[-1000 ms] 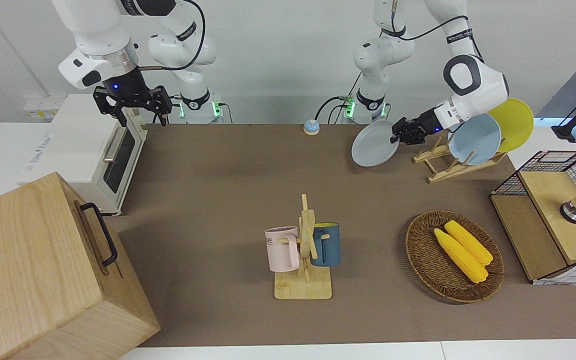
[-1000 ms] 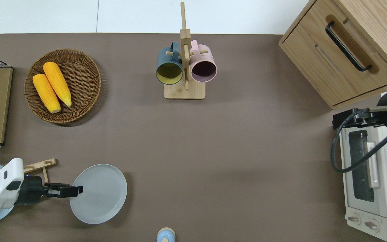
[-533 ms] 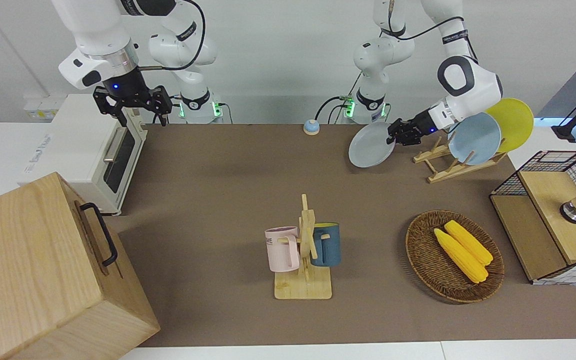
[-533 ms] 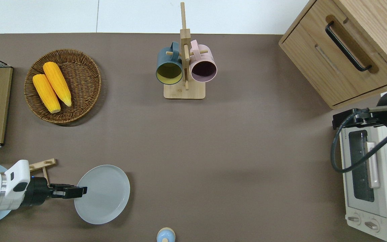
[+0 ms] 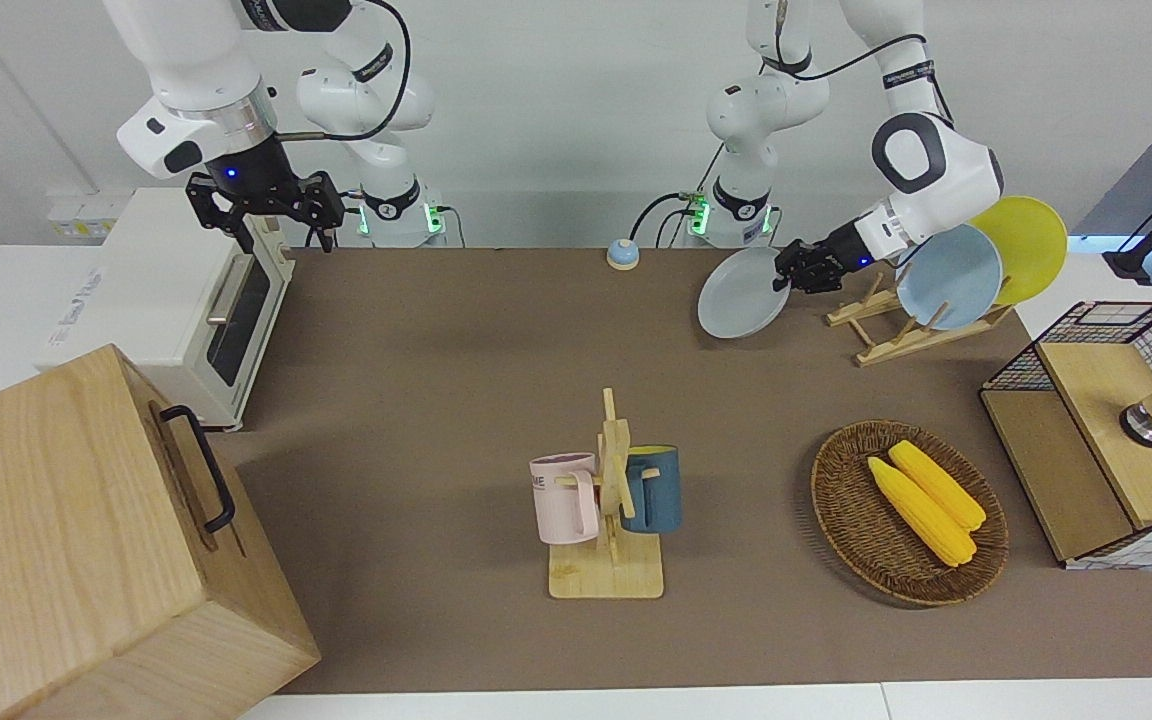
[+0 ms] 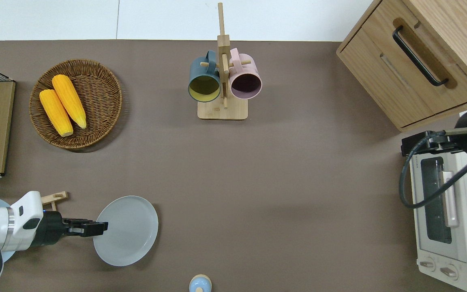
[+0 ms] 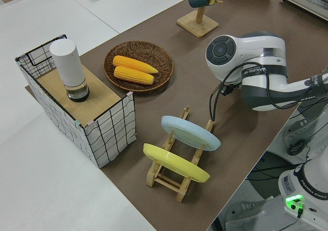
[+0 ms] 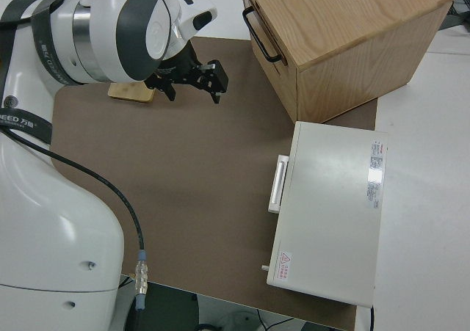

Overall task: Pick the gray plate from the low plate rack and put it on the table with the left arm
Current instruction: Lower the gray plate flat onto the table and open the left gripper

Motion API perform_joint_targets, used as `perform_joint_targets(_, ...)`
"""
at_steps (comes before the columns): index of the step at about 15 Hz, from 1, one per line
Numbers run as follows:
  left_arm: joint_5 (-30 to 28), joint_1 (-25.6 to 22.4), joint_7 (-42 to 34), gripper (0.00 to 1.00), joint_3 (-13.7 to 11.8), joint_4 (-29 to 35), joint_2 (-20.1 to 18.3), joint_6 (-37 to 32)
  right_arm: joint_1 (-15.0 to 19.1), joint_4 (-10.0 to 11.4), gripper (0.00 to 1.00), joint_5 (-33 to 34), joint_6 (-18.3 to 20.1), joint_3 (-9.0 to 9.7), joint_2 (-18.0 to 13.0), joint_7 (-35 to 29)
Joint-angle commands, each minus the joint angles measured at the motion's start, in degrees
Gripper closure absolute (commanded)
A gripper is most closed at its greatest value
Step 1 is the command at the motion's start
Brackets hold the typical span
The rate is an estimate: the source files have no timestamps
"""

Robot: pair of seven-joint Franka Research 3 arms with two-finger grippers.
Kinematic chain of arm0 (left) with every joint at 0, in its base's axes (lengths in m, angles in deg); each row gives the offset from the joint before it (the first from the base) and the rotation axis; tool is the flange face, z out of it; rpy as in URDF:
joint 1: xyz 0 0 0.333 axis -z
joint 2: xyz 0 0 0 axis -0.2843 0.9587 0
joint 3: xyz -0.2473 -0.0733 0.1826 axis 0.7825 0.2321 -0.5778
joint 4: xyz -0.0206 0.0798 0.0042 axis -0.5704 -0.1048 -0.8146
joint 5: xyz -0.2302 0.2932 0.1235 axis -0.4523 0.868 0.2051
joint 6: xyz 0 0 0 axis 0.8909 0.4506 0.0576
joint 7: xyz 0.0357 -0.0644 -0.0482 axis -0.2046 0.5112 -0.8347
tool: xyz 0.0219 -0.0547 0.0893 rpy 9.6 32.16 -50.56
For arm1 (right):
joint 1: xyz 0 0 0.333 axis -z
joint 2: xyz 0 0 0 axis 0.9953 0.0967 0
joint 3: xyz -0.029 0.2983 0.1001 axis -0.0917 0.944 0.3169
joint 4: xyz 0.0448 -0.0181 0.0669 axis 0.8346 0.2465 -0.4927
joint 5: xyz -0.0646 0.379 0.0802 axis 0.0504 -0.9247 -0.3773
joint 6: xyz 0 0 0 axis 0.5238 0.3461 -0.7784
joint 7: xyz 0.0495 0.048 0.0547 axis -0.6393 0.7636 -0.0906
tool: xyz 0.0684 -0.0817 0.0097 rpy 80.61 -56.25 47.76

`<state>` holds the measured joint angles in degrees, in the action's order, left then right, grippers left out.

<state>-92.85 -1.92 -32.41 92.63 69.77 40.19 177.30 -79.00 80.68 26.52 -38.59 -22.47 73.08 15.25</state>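
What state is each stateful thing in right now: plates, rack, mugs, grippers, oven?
gray plate: held at its rim, out of the rack.
left gripper: shut on gray plate.
low plate rack: holds light blue plate and yellow plate.
mugs: hanging on mug stand.
toaster oven: door closed.
right gripper: open, parked.

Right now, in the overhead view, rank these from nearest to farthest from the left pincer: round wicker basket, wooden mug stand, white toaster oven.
From the left pincer:
1. Round wicker basket, toward the left arm's end, farther from the robots.
2. Wooden mug stand, mid-table.
3. White toaster oven, at the right arm's end.
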Motion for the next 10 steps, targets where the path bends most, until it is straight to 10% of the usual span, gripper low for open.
perform_joint_targets(1, -1.33, 1.56, -0.75, 1.0, -0.37, 1.41, 0.36, 2.81, -0.26, -0.29, 0.017, -0.16, 0.34, -0.22, 0.11, -0.22)
perform_joint_targets(5, -1.42, 1.65, -0.75, 0.93, -0.37, 1.32, 0.53, 2.99, -0.26, -0.29, 0.017, -0.16, 0.34, -0.22, 0.11, -0.22)
perform_joint_targets(8, -1.33, 2.53, -0.75, 0.35, -0.37, 1.15, 0.53, 3.17, -0.26, -0.29, 0.017, -0.16, 0.34, -0.22, 0.11, -0.22)
perform_joint_targets(9, -1.33, 2.53, -0.75, 0.0, -0.45, 1.15, 0.53, 3.43, -0.26, -0.29, 0.017, -0.24, 0.34, -0.22, 0.11, -0.22)
perform_joint_targets(10, -1.25, 2.53, -0.75, 0.0, -0.45, 1.06, 0.45, 3.43, -0.26, -0.29, 0.017, -0.16, 0.34, -0.22, 0.11, -0.22)
